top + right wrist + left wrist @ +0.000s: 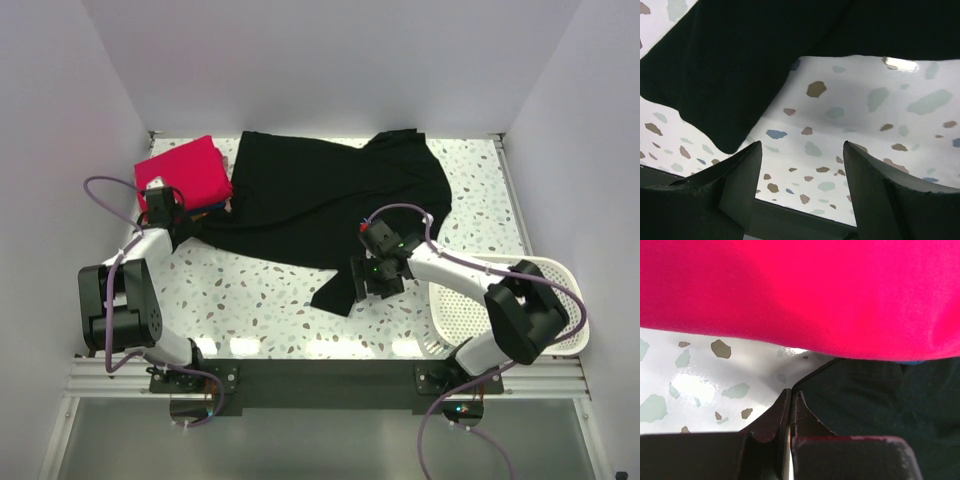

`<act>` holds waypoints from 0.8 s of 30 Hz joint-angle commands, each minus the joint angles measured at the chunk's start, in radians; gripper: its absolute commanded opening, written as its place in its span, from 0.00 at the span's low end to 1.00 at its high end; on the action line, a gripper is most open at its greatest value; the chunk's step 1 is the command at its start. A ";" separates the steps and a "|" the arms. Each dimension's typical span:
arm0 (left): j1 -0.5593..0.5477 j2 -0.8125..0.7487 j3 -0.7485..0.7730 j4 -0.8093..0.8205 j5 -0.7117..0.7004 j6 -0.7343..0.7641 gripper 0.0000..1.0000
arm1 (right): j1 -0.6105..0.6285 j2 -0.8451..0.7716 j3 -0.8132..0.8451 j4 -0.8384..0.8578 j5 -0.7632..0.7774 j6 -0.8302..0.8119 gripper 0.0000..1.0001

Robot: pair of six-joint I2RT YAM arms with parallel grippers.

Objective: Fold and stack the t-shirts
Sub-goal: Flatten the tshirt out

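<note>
Ahead of the black right fingers [735, 185], the black shirt [740, 65] is plain. Beyond the dark left fingers [770, 422] is a pinkish-red shirt [800, 290]. The worktop [840, 130] is white, flecked grey-green, brown and blue. The basket [460, 315] is white mesh.

No legible text, label, brand, number or sign in any view, black t-shirt [330, 195] plain on its visible face, pinkish-red folded t-shirt [186, 170] unmarked, speckled tabletop [260, 295] and white mesh basket [470, 310] unlettered.

Centred spread t-shirt [330, 195], folded t-shirt [185, 170] just left, basket [545, 300] at front right.
</note>
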 commanded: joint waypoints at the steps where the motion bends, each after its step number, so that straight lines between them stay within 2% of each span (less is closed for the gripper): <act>1: 0.011 0.004 0.024 0.051 0.018 -0.013 0.00 | 0.044 0.038 0.022 0.093 0.012 0.062 0.68; 8: 0.011 0.002 0.021 0.049 0.027 -0.010 0.00 | 0.072 0.095 0.042 0.206 -0.028 0.116 0.64; 12: 0.011 0.002 0.021 0.051 0.030 -0.010 0.00 | 0.073 0.141 0.062 0.217 -0.027 0.114 0.62; 15: 0.011 0.001 0.021 0.049 0.032 -0.007 0.00 | 0.075 0.159 0.066 0.234 -0.039 0.113 0.53; 18: 0.011 -0.001 0.022 0.048 0.032 -0.007 0.00 | 0.077 0.174 0.077 0.219 -0.039 0.108 0.41; 20: 0.011 0.002 0.021 0.048 0.035 -0.007 0.00 | 0.077 0.167 0.089 0.178 -0.013 0.105 0.08; 22: 0.013 0.002 0.019 0.048 0.039 -0.007 0.00 | 0.077 0.150 0.092 0.142 0.011 0.102 0.00; 24: 0.013 0.004 0.018 0.051 0.042 -0.007 0.00 | 0.078 0.115 0.097 0.073 0.059 0.088 0.00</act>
